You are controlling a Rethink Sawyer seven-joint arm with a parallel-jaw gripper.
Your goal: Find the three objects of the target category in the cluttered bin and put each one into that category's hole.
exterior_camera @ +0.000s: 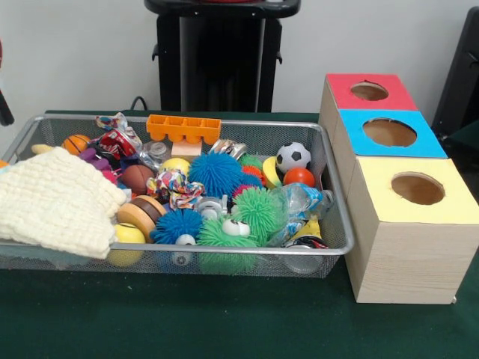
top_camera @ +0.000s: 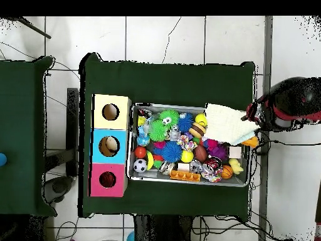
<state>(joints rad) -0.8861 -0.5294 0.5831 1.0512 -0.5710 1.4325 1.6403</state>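
Note:
A wire mesh bin holds a jumble of toys. Among them are blue spiky balls, green spiky balls, a small soccer ball, an orange ball and a mini basketball. Beside the bin stands a wooden box with a red hole, a blue hole and a yellow hole. In the overhead view the red and black arm hangs past the bin's right end, its gripper by the cloth corner.
A cream knitted cloth drapes over one end of the bin and hides what lies beneath. An orange moulded tray leans at the bin's back wall. Green cloth covers the table. A second green table stands at the overhead view's left.

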